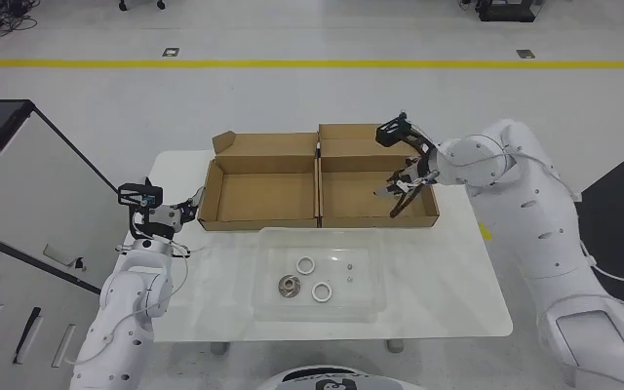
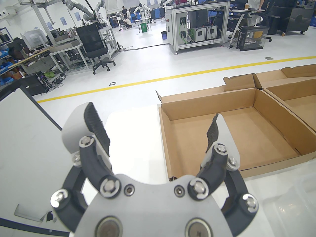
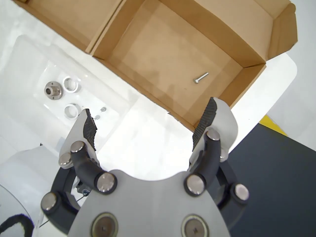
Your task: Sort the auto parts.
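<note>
While right gripper [image 3: 149, 108] hangs apart over right box [image 3: 160, 38] edge, left gripper [image 2: 153, 112] apart beside left box [image 2: 222, 134].

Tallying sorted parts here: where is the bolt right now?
In the right wrist view the bolt lies on the floor of the robot's right-hand cardboard box, near a corner, below the right gripper.

White arms [image 1: 541, 210], black-padded silver right gripper [image 3: 150, 109]
</note>
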You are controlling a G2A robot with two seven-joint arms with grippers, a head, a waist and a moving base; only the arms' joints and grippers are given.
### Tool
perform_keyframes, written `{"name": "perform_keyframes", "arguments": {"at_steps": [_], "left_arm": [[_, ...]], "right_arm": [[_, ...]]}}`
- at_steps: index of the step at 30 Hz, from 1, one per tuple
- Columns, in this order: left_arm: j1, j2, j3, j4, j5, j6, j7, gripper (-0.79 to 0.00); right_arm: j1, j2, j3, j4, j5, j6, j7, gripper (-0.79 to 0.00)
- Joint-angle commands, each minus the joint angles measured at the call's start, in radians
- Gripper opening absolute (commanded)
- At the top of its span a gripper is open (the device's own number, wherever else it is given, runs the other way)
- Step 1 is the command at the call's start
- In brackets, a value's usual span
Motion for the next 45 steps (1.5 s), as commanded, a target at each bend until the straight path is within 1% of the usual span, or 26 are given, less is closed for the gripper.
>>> {"name": "perform_keyframes", "arguments": {"at_steps": [1,6,10,22,24,25,27,31,33,37,39,45], "left_arm": [[0.000,0.000,0.000,0.000,0.000,0.000,0.000,0.000],[0.000,0.000,0.000,0.000,0.000,0.000,0.000,0.000],[0.000,0.000,0.000,0.000,0.000,0.000,0.000,0.000],[0.000,0.000,0.000,0.000,0.000,0.000,0.000,0.000],[0.000,0.000,0.000,0.000,0.000,0.000,0.000,0.000],[0.000,0.000,0.000,0.000,0.000,0.000,0.000,0.000],[0.000,0.000,0.000,0.000,0.000,0.000,0.000,0.000],[0.000,0.000,0.000,0.000,0.000,0.000,0.000,0.000],[0.000,0.000,0.000,0.000,0.000,0.000,0.000,0.000],[0.000,0.000,0.000,0.000,0.000,0.000,0.000,0.000],[0.000,0.000,0.000,0.000,0.000,0.000,0.000,0.000],[0.000,0.000,0.000,0.000,0.000,0.000,0.000,0.000]], "right_arm": [[-0.026,0.006,0.008,-0.068,0.027,-0.006,0.008,0.000],[-0.057,0.020,-0.012,-0.160,0.086,-0.015,0.008,0.000],[-0.057,0.028,-0.048,-0.185,0.136,-0.002,0.008,0.000],[-0.052,0.031,-0.060,-0.188,0.132,0.001,0.008,0.000],[-0.054,0.032,-0.061,-0.194,0.117,-0.007,-0.006,0.000],[-0.053,0.033,-0.070,-0.206,0.102,-0.018,0.005,0.000],[-0.037,0.034,-0.110,-0.230,0.109,-0.055,0.008,0.000],[0.042,0.041,-0.249,-0.219,0.103,-0.099,0.008,0.000],[0.092,0.042,-0.325,-0.207,0.092,-0.102,0.008,0.000],[0.170,0.038,-0.448,-0.149,0.134,-0.085,0.008,0.000],[0.196,0.035,-0.491,-0.133,0.164,-0.072,0.008,0.000],[0.242,0.029,-0.610,-0.099,0.167,-0.046,0.008,0.000]]}}
